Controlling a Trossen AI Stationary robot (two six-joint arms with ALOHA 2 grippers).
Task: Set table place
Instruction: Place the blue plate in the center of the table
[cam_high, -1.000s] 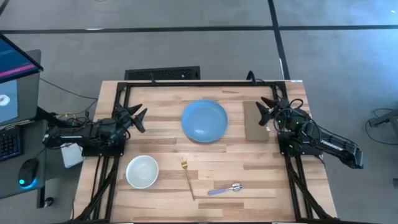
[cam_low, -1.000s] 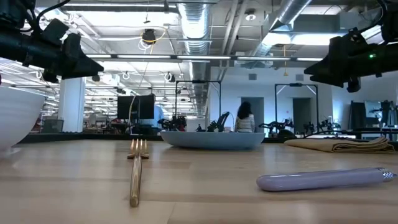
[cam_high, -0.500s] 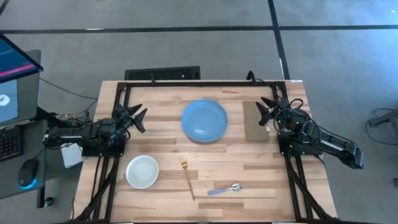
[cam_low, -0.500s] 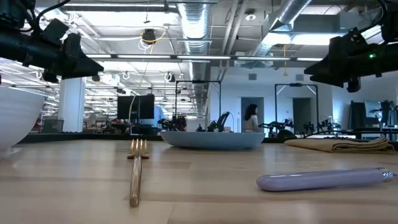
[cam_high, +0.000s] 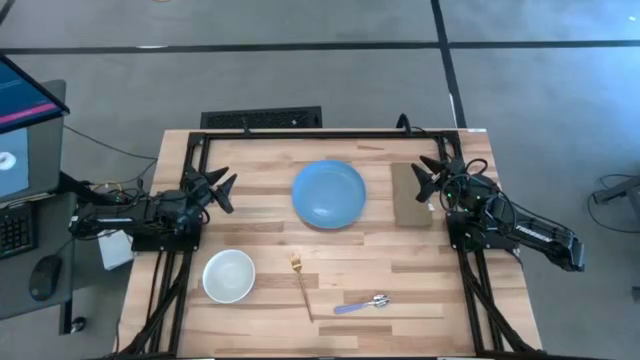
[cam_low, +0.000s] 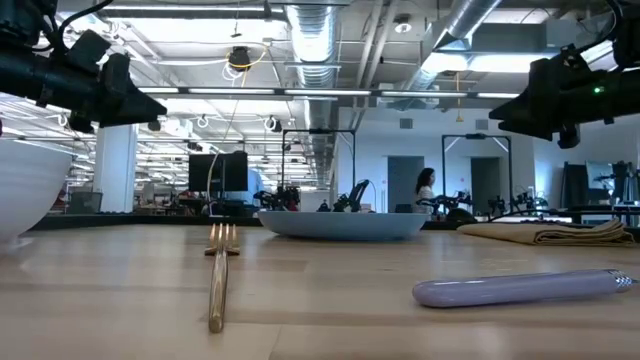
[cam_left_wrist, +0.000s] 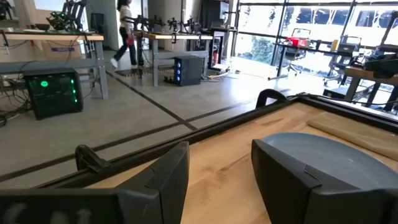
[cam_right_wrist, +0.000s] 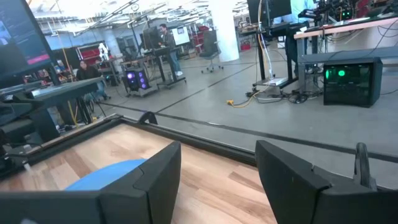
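Observation:
On the light wooden table a blue plate lies at the far middle, an olive-brown folded napkin to its right, a white bowl at the near left, a gold fork near the middle and a spoon with a lilac handle toward the near right. My left gripper hovers open above the table's left edge. My right gripper hovers open above the napkin's far end. Both are empty.
A black metal frame runs along the table's far edge and sides. A desk with a monitor, a keyboard and a mouse stands to the left. A person walks in the room far behind the table.
Both arms have kept still. The person in the room behind has walked toward the right. The mouse on the desk at left, lit blue before, now shows dark.

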